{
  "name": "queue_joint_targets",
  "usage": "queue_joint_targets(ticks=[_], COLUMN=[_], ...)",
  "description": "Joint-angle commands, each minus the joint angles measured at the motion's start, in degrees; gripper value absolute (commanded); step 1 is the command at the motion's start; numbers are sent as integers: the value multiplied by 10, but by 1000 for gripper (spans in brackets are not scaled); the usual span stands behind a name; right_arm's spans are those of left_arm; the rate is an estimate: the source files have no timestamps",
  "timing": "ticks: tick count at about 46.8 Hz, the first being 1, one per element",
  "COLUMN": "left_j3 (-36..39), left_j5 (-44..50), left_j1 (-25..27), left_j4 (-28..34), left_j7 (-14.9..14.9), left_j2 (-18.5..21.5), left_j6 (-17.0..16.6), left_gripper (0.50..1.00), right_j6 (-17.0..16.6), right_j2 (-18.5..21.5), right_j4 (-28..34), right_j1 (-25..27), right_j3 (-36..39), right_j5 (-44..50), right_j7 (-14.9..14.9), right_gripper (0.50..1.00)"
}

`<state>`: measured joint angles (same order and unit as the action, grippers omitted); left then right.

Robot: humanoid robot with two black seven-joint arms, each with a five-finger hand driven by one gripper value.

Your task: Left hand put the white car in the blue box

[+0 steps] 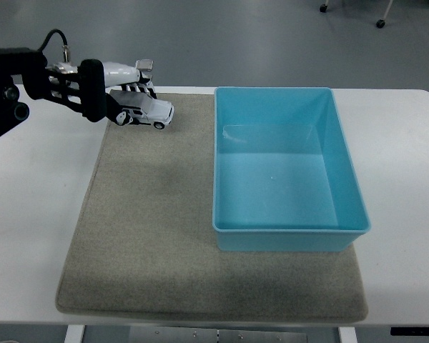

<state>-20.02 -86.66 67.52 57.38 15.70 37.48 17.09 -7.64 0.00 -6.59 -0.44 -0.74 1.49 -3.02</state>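
Note:
A small white toy car hangs in the air over the far left part of the mat, tilted slightly. My left hand is shut on it, fingers along its far side and thumb on its near side, toward the rear. The black left arm enters from the left edge. A light blue box stands open and empty on the right half of the mat, its near-left corner well to the right of the car. The right arm is out of sight.
A grey-beige mat covers most of the white table. Two small clear squares lie on the floor beyond the table's far edge. Chair casters show at the top right.

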Motion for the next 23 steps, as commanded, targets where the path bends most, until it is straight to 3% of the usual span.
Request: queue_joint_targets(ticks=[1, 8, 23], left_j3=[5, 9, 45], left_j5=[21, 23, 18], left_j1=[47, 107, 120], left_j4=[0, 0, -8], left_j7=[3, 3, -12], left_j2=[-2, -17, -195], left_j6=[26, 56, 52], left_gripper=[500, 500, 500], right_j6=[0, 0, 0], right_j2=[0, 0, 0], right_j4=[0, 0, 0], right_j1=[0, 0, 0], right_j3=[-1, -1, 0], right_j5=[0, 0, 0], right_j7=[0, 0, 0], right_gripper=[936, 936, 936])
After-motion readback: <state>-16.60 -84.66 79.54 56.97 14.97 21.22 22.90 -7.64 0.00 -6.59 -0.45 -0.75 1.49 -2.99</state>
